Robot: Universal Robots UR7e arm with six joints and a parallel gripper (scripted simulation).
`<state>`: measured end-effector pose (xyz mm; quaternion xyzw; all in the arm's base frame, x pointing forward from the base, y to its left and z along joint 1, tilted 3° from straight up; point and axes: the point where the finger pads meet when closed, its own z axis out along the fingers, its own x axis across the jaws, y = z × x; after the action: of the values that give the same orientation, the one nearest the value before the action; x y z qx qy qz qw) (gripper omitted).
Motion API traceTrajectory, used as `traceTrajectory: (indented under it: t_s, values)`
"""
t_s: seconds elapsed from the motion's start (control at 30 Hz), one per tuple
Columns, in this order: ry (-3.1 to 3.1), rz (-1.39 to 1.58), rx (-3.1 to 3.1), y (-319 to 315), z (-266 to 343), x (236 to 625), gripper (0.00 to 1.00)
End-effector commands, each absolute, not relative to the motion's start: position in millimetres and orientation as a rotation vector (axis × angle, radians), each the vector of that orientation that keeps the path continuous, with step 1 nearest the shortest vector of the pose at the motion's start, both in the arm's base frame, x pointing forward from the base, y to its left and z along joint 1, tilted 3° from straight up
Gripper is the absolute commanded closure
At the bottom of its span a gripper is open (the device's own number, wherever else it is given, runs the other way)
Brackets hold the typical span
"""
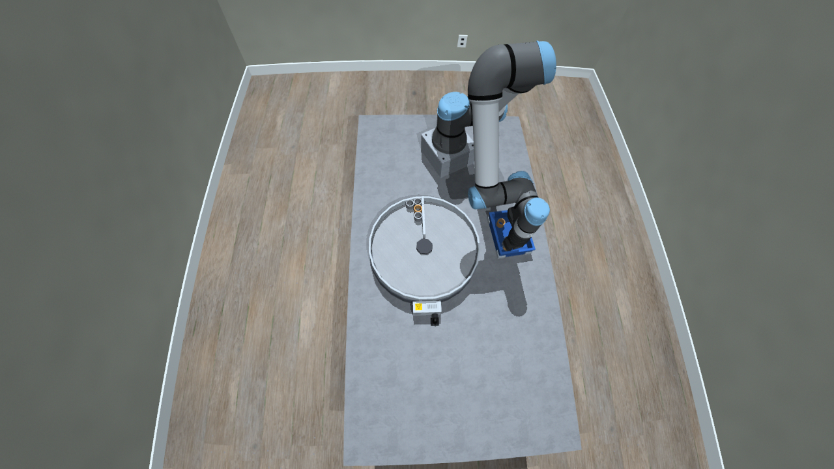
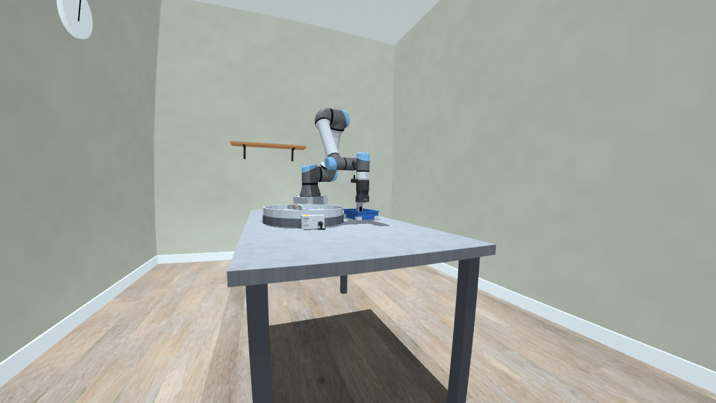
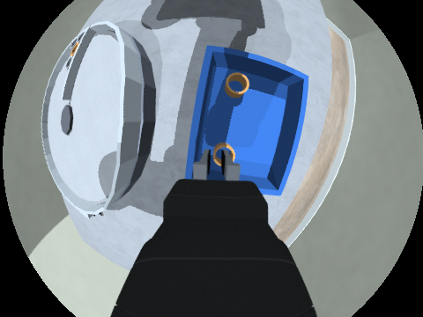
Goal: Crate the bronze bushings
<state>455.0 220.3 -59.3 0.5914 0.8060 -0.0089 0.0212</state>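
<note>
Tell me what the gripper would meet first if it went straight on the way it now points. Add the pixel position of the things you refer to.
Most likely the bronze bushing [image 3: 233, 155] just below the gripper [image 1: 508, 245] [image 2: 359, 208] [image 3: 216, 157], in the crate [image 1: 516, 253] [image 2: 370, 215] [image 3: 296, 119]; the gap in depth is unclear.

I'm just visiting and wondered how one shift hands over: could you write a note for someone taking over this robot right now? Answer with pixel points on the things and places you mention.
Gripper [image 1: 509, 245] [image 2: 359, 209] [image 3: 216, 157]: partly open, holding nothing, over the near bronze bushing [image 3: 233, 156] in the crate [image 1: 494, 233] [image 2: 368, 215] [image 3: 305, 101].
Crate: that one, plus the far bronze bushing [image 1: 500, 226] [image 3: 237, 95].
Turning table [image 1: 373, 247] [image 2: 304, 209] [image 3: 119, 88]: last bronze bushing [image 1: 415, 211] [image 3: 75, 49] among three steel bushings [image 1: 417, 220].
Done: two bronze in the crate.
Left: move the last bronze over, leave the steel, let go, and check that nothing in the crate moves.
</note>
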Motion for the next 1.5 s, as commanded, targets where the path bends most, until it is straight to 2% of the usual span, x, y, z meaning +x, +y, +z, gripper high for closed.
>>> traceTrajectory:
  t_s: [0.0,0.2,0.37,0.77,0.93,1.47]
  values:
    - [2.498,-0.026,1.833,220,-58,455,0.58]
    - [2.498,-0.026,1.833,220,-58,455,0.58]
    - [2.498,-0.026,1.833,222,-10,454,0.58]
    - [2.498,-0.026,1.833,222,-10,454,0.58]
    - [2.498,-0.025,1.833,224,38,453,0.58]
    - [2.497,-0.024,1.832,224,38,453,0.58]
